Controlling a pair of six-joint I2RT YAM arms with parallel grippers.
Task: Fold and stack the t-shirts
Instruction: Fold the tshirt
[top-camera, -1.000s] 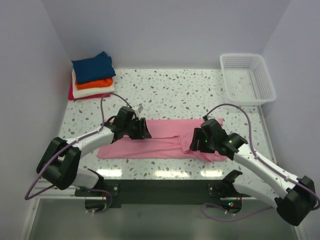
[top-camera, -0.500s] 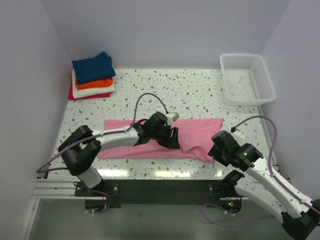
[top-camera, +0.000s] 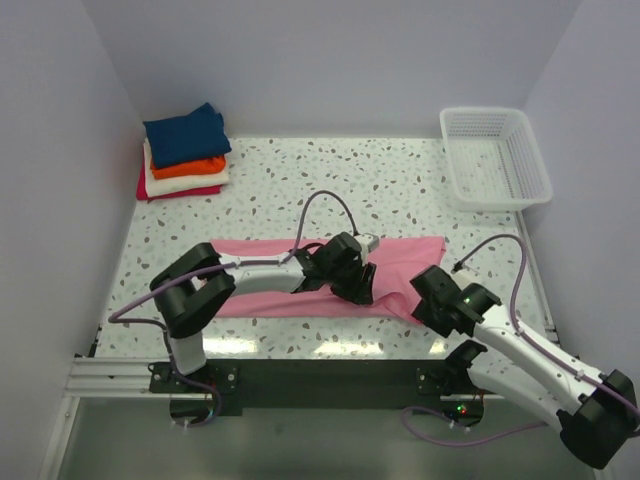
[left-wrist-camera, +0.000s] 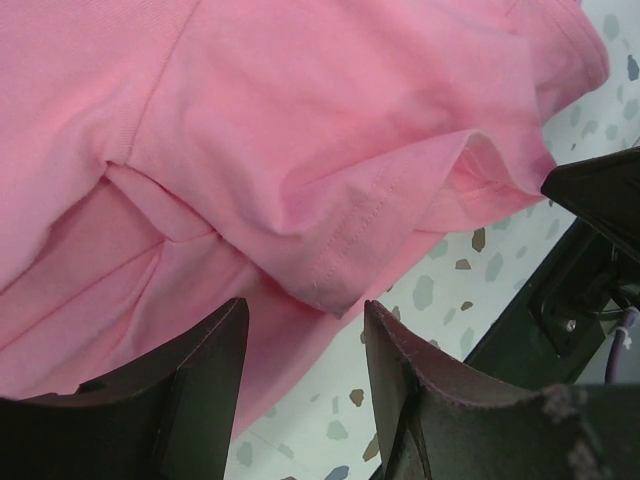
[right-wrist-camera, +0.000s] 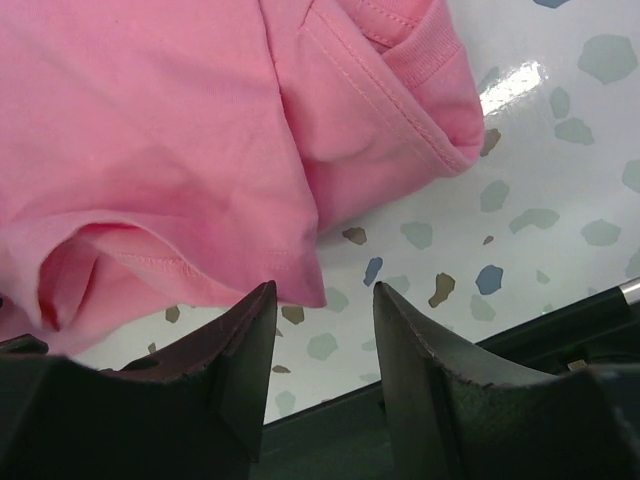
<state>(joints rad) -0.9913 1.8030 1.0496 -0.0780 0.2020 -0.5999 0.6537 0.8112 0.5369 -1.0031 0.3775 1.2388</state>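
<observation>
A light pink t-shirt (top-camera: 405, 258) lies spread in a long band across the near half of the table, with a loose fold at its right end. My left gripper (top-camera: 358, 287) reaches across to the shirt's middle and is open. In the left wrist view a hemmed fold corner (left-wrist-camera: 335, 285) lies just beyond the left gripper (left-wrist-camera: 305, 330). My right gripper (top-camera: 422, 298) is open at the shirt's near right edge, where a pink hem corner (right-wrist-camera: 300, 285) sits at its tips (right-wrist-camera: 322, 305). Folded navy (top-camera: 185, 133), orange (top-camera: 192, 166), cream-white (top-camera: 180, 182) and red (top-camera: 148, 190) t-shirts form a stack at the back left.
A white mesh basket (top-camera: 495, 155) stands at the back right corner. Walls close in the table on the left, back and right. The dark rail (top-camera: 330, 380) with the arm bases runs along the near edge.
My left arm has swept right along the pink shirt from its left part to its middle. My right gripper has drawn back toward the near edge and its jaws have narrowed a little.
</observation>
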